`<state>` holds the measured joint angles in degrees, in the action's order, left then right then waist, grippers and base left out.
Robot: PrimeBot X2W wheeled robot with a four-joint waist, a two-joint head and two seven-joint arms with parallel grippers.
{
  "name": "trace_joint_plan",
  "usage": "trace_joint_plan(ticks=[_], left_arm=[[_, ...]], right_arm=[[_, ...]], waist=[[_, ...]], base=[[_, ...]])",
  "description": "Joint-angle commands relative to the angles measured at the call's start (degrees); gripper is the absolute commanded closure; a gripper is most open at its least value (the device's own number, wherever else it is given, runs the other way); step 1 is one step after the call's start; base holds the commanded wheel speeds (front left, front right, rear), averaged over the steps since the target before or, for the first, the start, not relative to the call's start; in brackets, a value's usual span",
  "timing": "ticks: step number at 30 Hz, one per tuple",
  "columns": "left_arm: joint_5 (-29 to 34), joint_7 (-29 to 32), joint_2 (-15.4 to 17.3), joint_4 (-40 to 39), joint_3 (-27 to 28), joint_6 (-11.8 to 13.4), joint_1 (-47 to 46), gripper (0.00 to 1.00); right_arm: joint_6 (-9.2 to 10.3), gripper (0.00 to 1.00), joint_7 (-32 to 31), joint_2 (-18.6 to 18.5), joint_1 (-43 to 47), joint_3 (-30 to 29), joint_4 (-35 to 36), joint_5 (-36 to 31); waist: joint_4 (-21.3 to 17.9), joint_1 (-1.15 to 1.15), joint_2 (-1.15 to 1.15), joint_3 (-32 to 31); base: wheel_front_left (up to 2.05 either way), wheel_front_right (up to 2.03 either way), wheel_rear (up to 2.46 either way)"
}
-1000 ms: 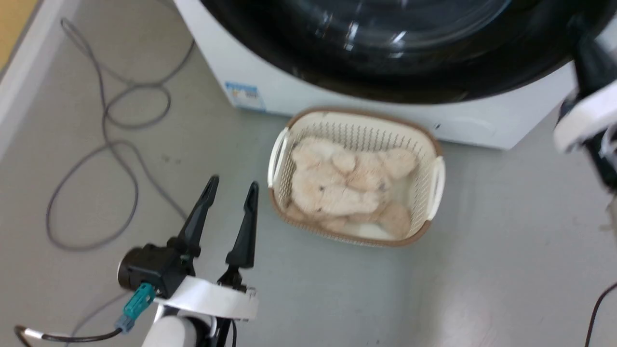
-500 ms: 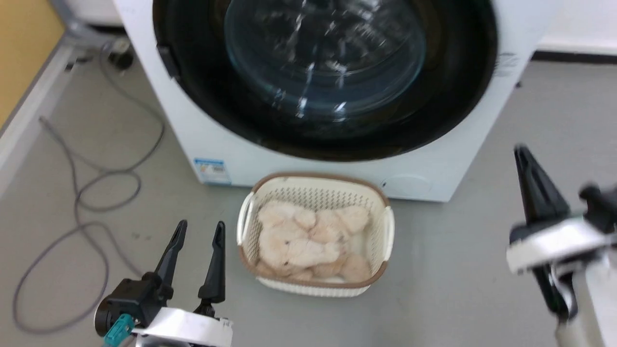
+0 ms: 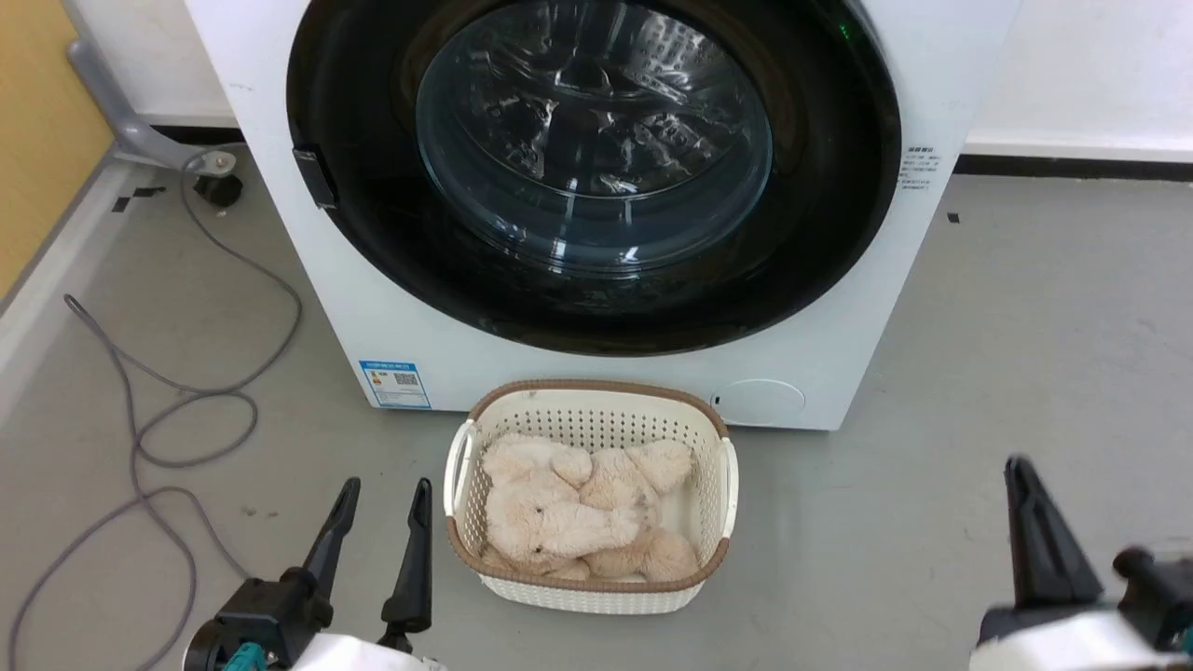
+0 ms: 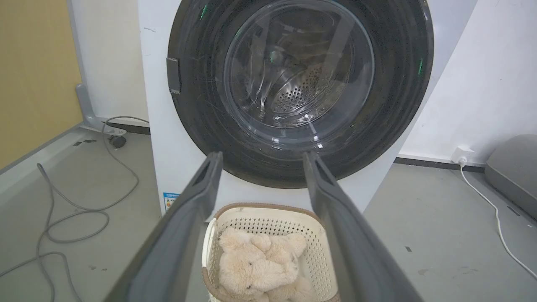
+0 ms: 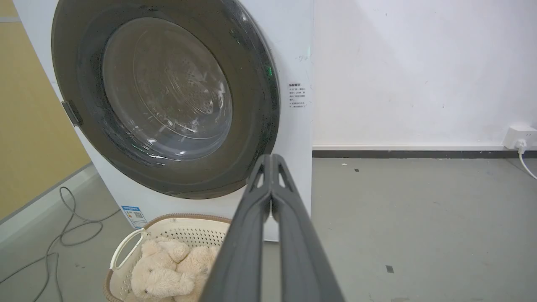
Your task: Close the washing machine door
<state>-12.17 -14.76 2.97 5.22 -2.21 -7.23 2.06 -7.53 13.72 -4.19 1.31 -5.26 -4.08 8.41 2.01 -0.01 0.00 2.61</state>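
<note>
The big white front-loading washing machine (image 3: 839,373) stands on the grey floor (image 3: 979,326) against a white wall (image 5: 419,75). Its large round black-rimmed door with the bulging clear glass bowl (image 3: 596,177) lies flat against the machine's front, and from the right wrist view I see no gap along its rim. Through the glass the perforated steel drum (image 4: 293,94) is visible. A small dark catch (image 3: 313,177) sits on the door's left edge, and a small blue label (image 3: 395,383) is stuck low on the machine's front.

Just in front of the machine, on the floor, sits a cream perforated plastic basket with a brown rim (image 3: 596,419). A beige plush toy (image 3: 569,522) lies curled up inside it.

The left gripper (image 3: 387,489) hangs low on the left, just beside the basket and well apart from the door. Its two dark fingers are spread with nothing between them. The right gripper (image 5: 272,160) is low on the right, also well clear of the machine. Its fingers are pressed together at the tips and pinch nothing.

A grey cable (image 3: 140,438) loops over the floor to the left of the machine, near a yellow wall panel (image 3: 37,140). A white wall socket (image 5: 518,136) is set low on the wall to the right.
</note>
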Motion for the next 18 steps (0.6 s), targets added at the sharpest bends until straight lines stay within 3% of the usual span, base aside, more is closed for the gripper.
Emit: trace_joint_plan(ticks=[1, 4, 5, 6, 18], left_arm=[[0.4, -0.2, -0.1, 0.3, 0.1, -0.3, 0.6, 0.00], [0.3, -0.2, -0.1, 0.8, 0.1, -0.2, 1.0, 0.00], [0.2, -0.2, -0.1, 1.0, 0.1, -0.2, 1.0, 0.00], [0.2, -0.2, -0.1, 1.1, 0.0, -0.1, 1.1, 0.00], [0.5, -0.2, -0.1, 1.4, -0.1, 0.7, 1.2, 0.00]], right_arm=[[0.04, 1.00, 0.3, 0.4, 1.1, -0.1, 0.5, -0.3], [0.04, 1.00, 0.5, 0.9, 3.7, 0.3, 0.9, -1.8], [0.04, 0.64, 0.6, 1.0, 4.3, 0.4, 1.2, -2.2], [0.04, 0.00, 0.7, 1.1, 4.9, 0.4, 1.4, -2.7], [0.04, 0.00, 1.1, 1.3, 6.2, 0.4, 2.0, -1.8]], waist=[[0.1, 0.01, 0.00, -0.2], [0.2, 0.01, 0.00, -0.7], [0.2, 0.01, 0.00, -0.9], [0.2, 0.01, 0.00, -1.0], [0.3, 0.01, 0.00, -1.8]], base=[[0.00, 0.00, 0.00], [0.00, 0.00, 0.00], [0.00, 0.00, 0.00], [0.00, 0.00, 0.00], [0.00, 0.00, 0.00]])
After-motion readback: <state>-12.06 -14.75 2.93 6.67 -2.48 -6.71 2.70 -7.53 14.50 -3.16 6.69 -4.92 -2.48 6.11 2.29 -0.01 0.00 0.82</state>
